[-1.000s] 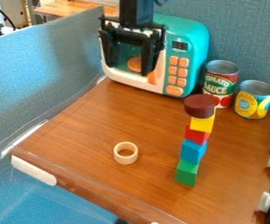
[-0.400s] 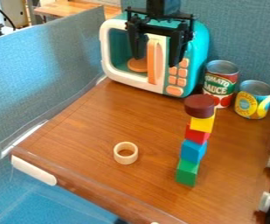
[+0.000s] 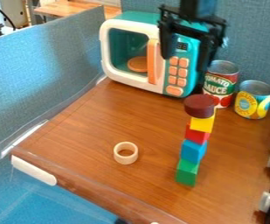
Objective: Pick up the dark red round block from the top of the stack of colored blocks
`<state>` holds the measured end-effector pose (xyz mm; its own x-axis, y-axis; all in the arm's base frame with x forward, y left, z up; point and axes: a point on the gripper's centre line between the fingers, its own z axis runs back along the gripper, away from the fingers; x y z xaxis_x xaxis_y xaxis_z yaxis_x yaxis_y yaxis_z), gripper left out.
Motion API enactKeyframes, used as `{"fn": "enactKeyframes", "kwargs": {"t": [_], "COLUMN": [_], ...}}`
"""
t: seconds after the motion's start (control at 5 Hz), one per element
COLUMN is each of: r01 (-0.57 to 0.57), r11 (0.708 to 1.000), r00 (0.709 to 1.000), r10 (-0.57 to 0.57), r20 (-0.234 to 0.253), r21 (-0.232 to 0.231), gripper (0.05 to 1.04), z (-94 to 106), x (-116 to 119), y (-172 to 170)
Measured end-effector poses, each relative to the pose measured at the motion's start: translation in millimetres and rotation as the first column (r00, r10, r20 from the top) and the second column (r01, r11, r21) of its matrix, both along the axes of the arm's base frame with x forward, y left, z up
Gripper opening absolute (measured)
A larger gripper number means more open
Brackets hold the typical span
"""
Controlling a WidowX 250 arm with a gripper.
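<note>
The black gripper (image 3: 185, 63) hangs open at the upper right of centre, in front of the toy microwave's button side, with nothing between its fingers. Below it stands a tower: a green block (image 3: 187, 173) at the bottom, then a blue block (image 3: 193, 151), a red block (image 3: 197, 134), a yellow block (image 3: 202, 124) and a dark red round piece (image 3: 199, 106) on top. The stack leans slightly. A pale wooden ring (image 3: 126, 153) lies on the table left of the tower.
The teal toy microwave (image 3: 125, 78) stands at the back. Right of it are a tomato sauce can (image 3: 220, 84) and a yellow can (image 3: 254, 99). White knobs (image 3: 266, 202) line the right edge. The brown table (image 3: 90, 131) has a raised front edge.
The gripper has moved to the right across the microwave's front, staying open. The block tower, ring and cans have stayed where they were.
</note>
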<state>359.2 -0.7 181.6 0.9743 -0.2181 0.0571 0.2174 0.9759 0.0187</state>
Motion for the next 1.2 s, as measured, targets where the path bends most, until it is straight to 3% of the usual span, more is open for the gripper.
{"fn": "enactKeyframes", "kwargs": {"t": [0.4,0.6,0.8,1.2], "r01": [0.068,0.070,0.074,0.087], "r11": [0.998,0.997,0.997,0.995], "r00": [0.997,0.996,0.995,0.993], "r10": [-0.067,-0.070,-0.076,-0.091], "r20": [-0.047,-0.060,-0.071,-0.079], "r21": [0.019,0.011,-0.032,-0.048], "gripper": [1.000,1.000,1.000,1.000], "z": [-17.1,-22.1,-30.4,-36.1], "x": [-8.4,-11.2,-14.5,-18.5], "y": [-11.6,-13.7,-20.4,-22.6]}}
